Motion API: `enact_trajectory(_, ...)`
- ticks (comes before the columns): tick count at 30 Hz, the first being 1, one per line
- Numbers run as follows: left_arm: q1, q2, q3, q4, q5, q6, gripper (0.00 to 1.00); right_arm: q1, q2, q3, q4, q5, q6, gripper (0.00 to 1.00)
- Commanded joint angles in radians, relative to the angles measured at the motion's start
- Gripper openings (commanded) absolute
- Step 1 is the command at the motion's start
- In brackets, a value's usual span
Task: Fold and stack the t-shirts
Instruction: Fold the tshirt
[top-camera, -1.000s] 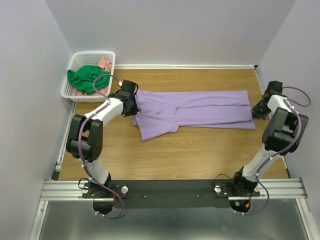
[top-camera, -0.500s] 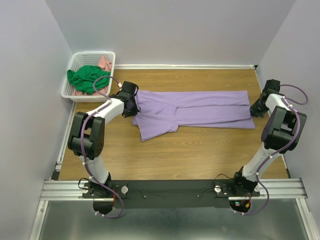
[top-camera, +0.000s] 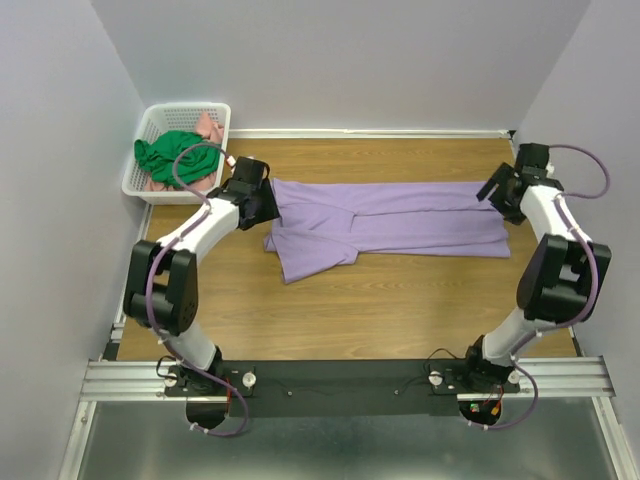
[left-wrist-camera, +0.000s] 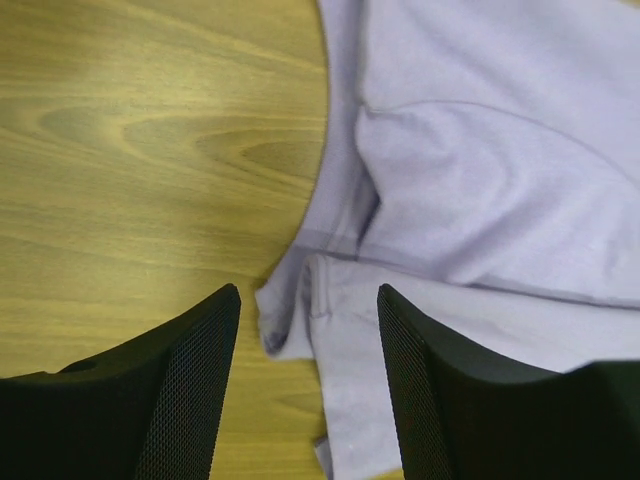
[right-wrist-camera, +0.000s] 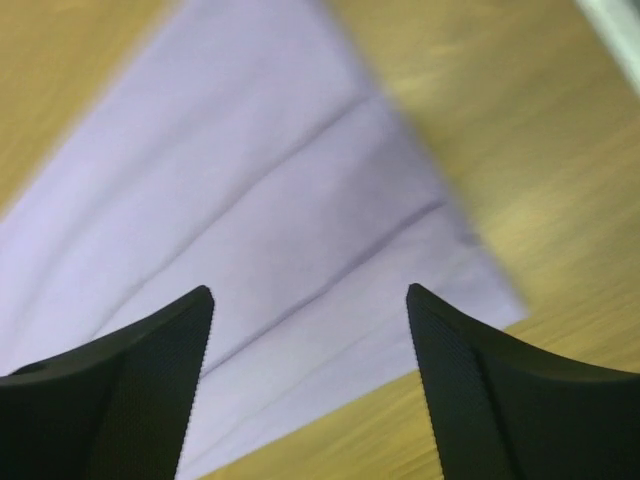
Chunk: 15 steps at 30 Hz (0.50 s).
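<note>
A lilac t-shirt (top-camera: 400, 217) lies flat along the wooden table, folded lengthwise, with a sleeve sticking out towards the near side at its left end. My left gripper (top-camera: 266, 205) hovers open over that left end. In the left wrist view the left gripper (left-wrist-camera: 307, 292) has the shirt's hem and sleeve edge (left-wrist-camera: 330, 300) below its jaws, ungripped. My right gripper (top-camera: 497, 192) is open above the shirt's far right corner. In the blurred right wrist view the right gripper (right-wrist-camera: 308, 291) holds nothing, and the shirt (right-wrist-camera: 250, 200) lies below it.
A white basket (top-camera: 155, 120) at the far left corner holds a green t-shirt (top-camera: 170, 155) and a pink one (top-camera: 208, 127). Walls close the table on the left, far and right sides. Bare wood (top-camera: 350, 310) lies between the shirt and the arm bases.
Both grippers have opened and let go of the lilac shirt. The right gripper has risen and moved from the shirt's near right corner towards the far side. The left one has drawn back slightly.
</note>
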Motion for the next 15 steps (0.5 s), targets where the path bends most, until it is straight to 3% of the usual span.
enact_trajectory(1, -0.029, -0.144, -0.070, -0.024, -0.022, 0.004, 0.66, 0.122, -0.130, -0.058, 0.016, -0.052, 0.032, 0.88)
enact_trajectory(7, -0.178, -0.307, -0.306, 0.012, 0.004, -0.045, 0.66, 0.361, -0.299, -0.277, 0.159, -0.258, 0.122, 0.84)
enact_trajectory(9, -0.235, -0.346, -0.367, 0.039, 0.028, -0.062, 0.66, 0.440, -0.343, -0.386, 0.277, -0.354, 0.173, 0.79)
enact_trajectory(13, -0.273, -0.362, -0.475, 0.094, 0.051, -0.085, 0.66, 0.552, -0.371, -0.528, 0.429, -0.399, 0.230, 0.70)
enact_trajectory(15, -0.281, -0.358, -0.486, 0.107, 0.061, -0.086, 0.66, 0.604, -0.360, -0.590, 0.507, -0.419, 0.248, 0.61)
